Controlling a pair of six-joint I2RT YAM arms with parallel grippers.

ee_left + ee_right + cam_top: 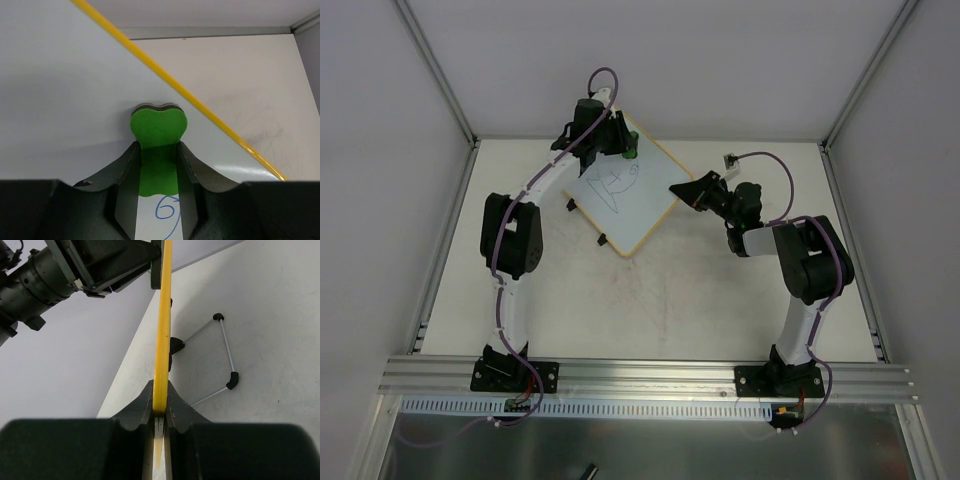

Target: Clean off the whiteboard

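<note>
The whiteboard (pixel 638 205), white with a thin yellow frame (pixel 200 107), lies turned like a diamond at the back middle of the table, with a blue doodle (pixel 615 185) on it. My left gripper (pixel 623 147) is at its far corner, shut on a green eraser (pixel 157 131) that presses on the board face (pixel 60 90). Blue pen marks (pixel 167 210) show just in front of the eraser. My right gripper (pixel 160 400) is shut on the board's yellow frame (pixel 162 330) at its right corner (pixel 678 190). In the right wrist view the board is seen edge-on.
Two small black clips (pixel 571 205) (pixel 603 240) sit on the board's near-left edge. A thin wire stand with black ends (pixel 226 352) shows under the board. Grey walls with metal rails (pixel 440 260) enclose the table.
</note>
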